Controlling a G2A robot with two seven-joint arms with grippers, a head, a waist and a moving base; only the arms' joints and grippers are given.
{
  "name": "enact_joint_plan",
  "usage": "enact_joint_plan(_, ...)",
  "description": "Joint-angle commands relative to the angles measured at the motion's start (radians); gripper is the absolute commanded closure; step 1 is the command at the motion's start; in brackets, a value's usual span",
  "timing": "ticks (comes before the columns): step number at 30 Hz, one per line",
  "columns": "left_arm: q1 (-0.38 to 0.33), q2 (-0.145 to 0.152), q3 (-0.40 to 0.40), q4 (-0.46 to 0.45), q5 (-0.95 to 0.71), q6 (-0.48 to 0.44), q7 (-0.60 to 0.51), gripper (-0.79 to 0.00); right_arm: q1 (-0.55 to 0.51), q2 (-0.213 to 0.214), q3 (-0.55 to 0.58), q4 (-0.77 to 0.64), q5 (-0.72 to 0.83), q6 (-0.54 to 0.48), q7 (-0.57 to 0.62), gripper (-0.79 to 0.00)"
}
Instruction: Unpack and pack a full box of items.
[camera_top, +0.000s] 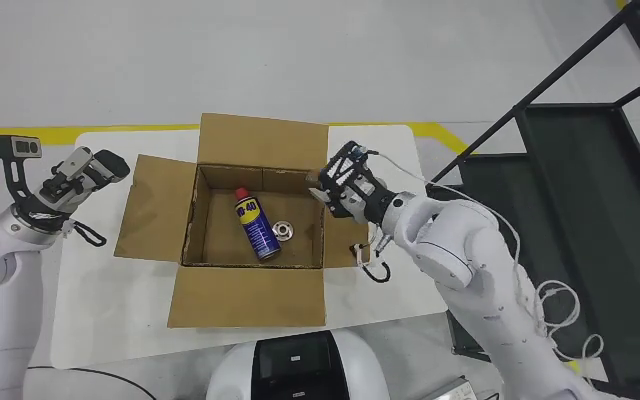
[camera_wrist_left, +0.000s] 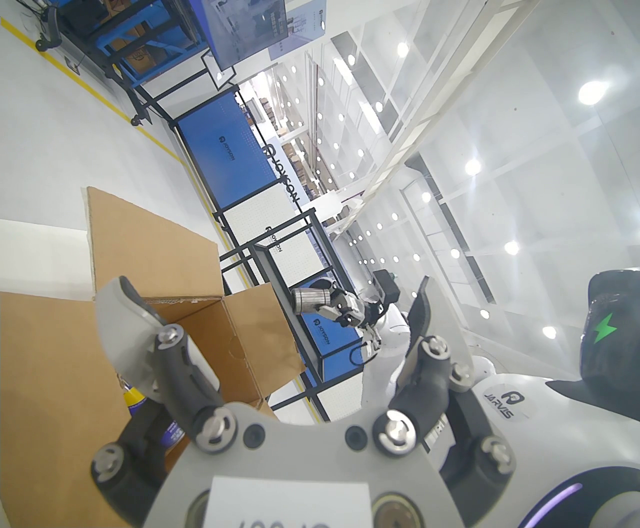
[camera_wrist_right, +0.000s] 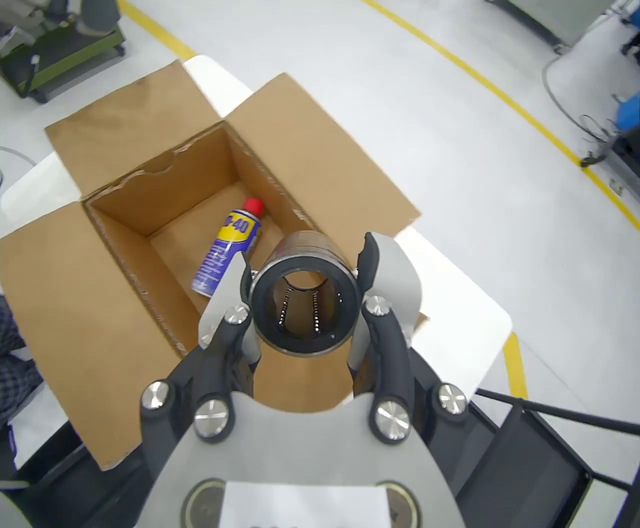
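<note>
Closest to the robot, the white surface (camera_top: 110, 300) leaves a bare strip along its near edge, and the near flap (camera_top: 248, 297) of the cardboard box (camera_top: 262, 181) lies folded out flat over it. The box stands open in the middle, all flaps spread outward. On its floor a blue and yellow spray can (camera_top: 256, 228) with a red cap lies on its side, and a small metal ring (camera_top: 284, 232) sits just beside the can's lower end; the rest of the floor is bare cardboard. The right gripper (camera_wrist_right: 305, 260) hangs above the box's right rim toward the far corner. Its fingers (camera_wrist_right: 395, 270) are closed round a hollow metal cylinder (camera_wrist_right: 305, 305), which is clear of the walls. Off to the left, the left gripper (camera_wrist_left: 270, 290) is over the far left part of the surface, apart from the left flap (camera_top: 155, 210), its fingers (camera_wrist_left: 120, 310) spread wide with nothing between them. Beyond the far flap (camera_top: 262, 140), a yellow line (camera_top: 100, 132) runs along the surface's far edge, then open grey floor. A black rack (camera_top: 560, 170) stands close on the right.
</note>
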Motion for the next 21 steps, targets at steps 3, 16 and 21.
enact_joint_plan(3,0.0,0.0,0.0,0.0,0.0,0.0,0.0,-0.785,0.102,-0.023,-0.138,0.138,0.053,0.01,0.03,0.0)
enact_joint_plan(16,0.0,0.0,0.0,0.0,0.0,0.0,0.0,-0.785,0.212,-0.057,-0.255,0.324,0.087,0.041,0.016,0.0)
enact_joint_plan(21,0.0,0.0,0.0,0.0,0.0,0.0,0.0,-0.785,0.212,-0.057,-0.255,0.324,0.087,0.041,0.016,0.0)
